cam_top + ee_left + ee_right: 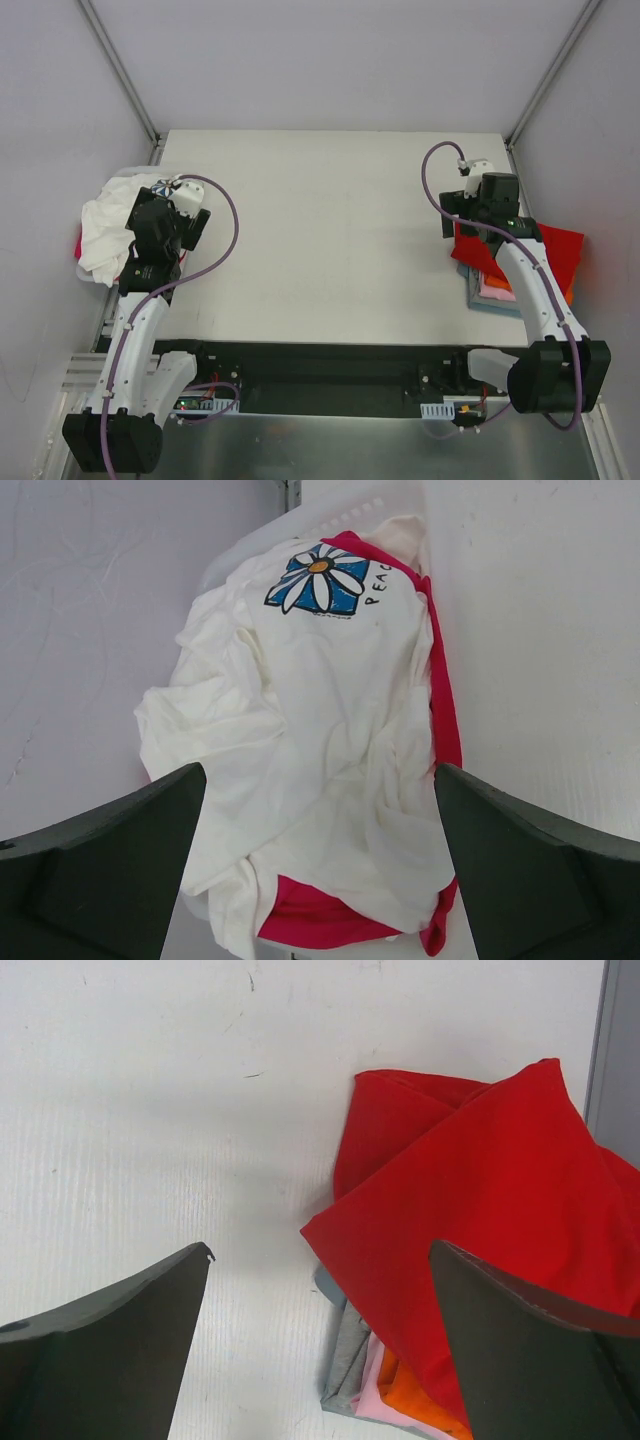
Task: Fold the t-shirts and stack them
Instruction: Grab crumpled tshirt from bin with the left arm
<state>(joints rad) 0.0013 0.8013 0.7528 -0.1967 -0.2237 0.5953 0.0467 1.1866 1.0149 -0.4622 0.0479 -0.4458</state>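
**Left end effector point(318, 778) spread wide over the crumpled white tee point(300, 730) at the left edge of the worktop point(330, 240).**
The white tee lies straight below and ahead of the open, empty jaws, heaped on a magenta tee point(441, 710). Its long axis runs away from the end effector, in line with the gap between the fingers, and the daisy print point(320, 580) points to the far end. The left arm is judged much the nearer. The right end effector point(320, 1248), also wide and empty, hovers well apart across the worktop, at the near edge of the red tee point(500, 1190) that tops the stack point(380, 1385).
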